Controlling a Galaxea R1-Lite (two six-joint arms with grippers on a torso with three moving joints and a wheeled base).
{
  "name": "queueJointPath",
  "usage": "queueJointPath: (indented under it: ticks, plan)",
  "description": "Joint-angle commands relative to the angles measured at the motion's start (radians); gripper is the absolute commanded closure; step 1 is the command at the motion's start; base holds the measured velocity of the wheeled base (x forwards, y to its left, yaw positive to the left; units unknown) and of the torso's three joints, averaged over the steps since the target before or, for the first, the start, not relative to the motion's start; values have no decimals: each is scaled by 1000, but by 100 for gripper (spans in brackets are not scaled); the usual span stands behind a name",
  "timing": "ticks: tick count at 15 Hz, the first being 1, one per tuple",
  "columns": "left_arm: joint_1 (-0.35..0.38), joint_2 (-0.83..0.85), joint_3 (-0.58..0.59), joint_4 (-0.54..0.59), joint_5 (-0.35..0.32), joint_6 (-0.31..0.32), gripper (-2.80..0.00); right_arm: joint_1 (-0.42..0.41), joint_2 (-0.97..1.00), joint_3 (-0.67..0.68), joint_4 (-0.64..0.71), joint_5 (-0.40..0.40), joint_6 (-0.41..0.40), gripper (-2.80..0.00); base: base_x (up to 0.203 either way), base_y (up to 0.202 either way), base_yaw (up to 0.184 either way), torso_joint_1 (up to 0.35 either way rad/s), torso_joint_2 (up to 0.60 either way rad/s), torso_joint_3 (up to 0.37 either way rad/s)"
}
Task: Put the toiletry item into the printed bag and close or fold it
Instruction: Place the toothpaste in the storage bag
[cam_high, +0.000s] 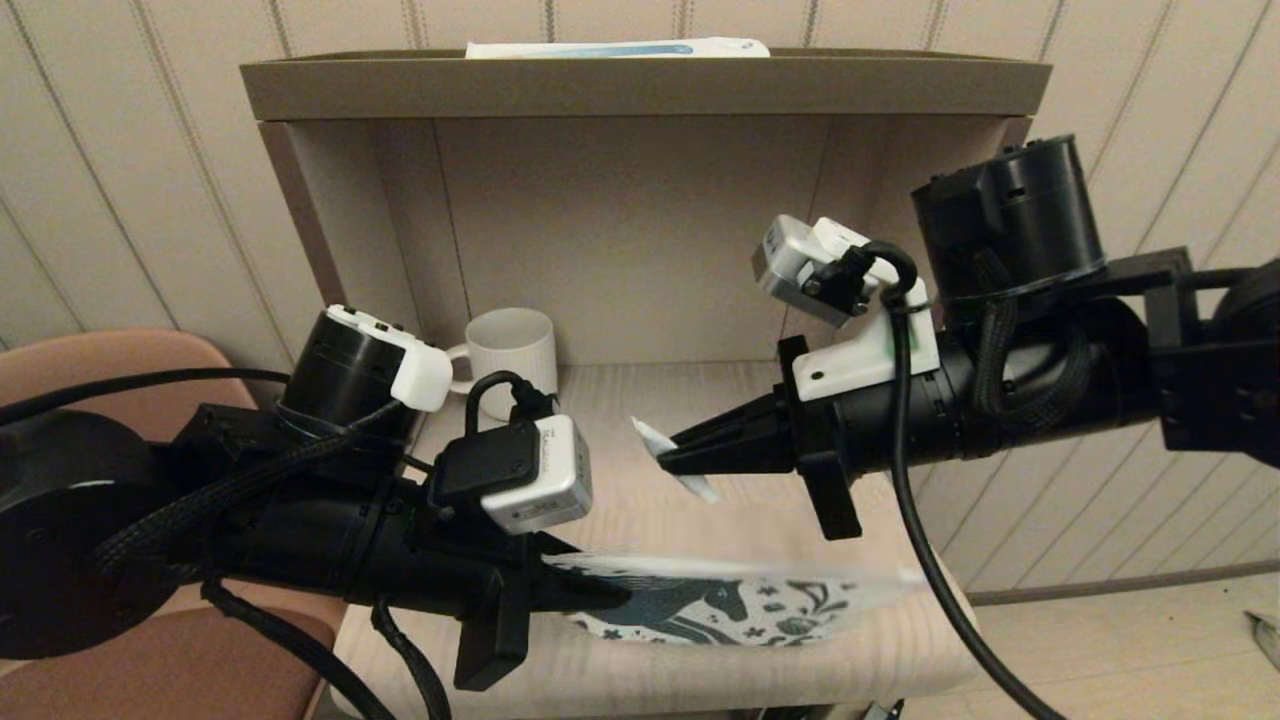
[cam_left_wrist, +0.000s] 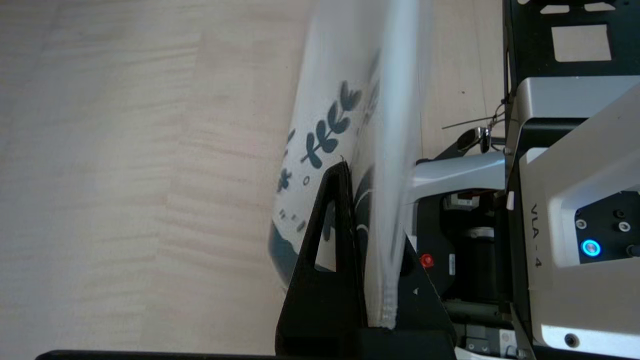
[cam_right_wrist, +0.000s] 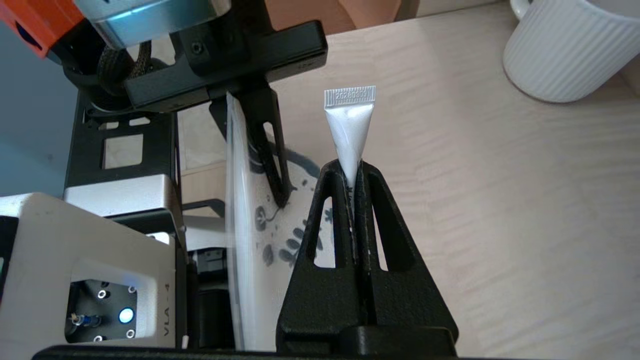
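Over pale wood shelf, centre frame: right gripper pinches toiletry tube; left gripper clamps printed bag.

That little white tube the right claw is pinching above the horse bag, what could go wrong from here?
The right gripper grips the toiletry item only around its middle, so it might slip or swing. The left gripper holds the printed bag by one edge, and its mouth does not look open, so the tube may miss and land on the table. The two arms are close and could bump.
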Motion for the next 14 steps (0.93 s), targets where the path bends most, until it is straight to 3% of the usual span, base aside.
queueJointPath:
  ticks: [1,14]
  plan:
    - [-1,1,0,0,-4,4,0,2,1,3,1,4,-2,0,0,0,0,0,0,0]
    - [1,9,-3,-1,-1,2,0,76,-66,86,0,2,0,0,0,0,0,0,0,0]
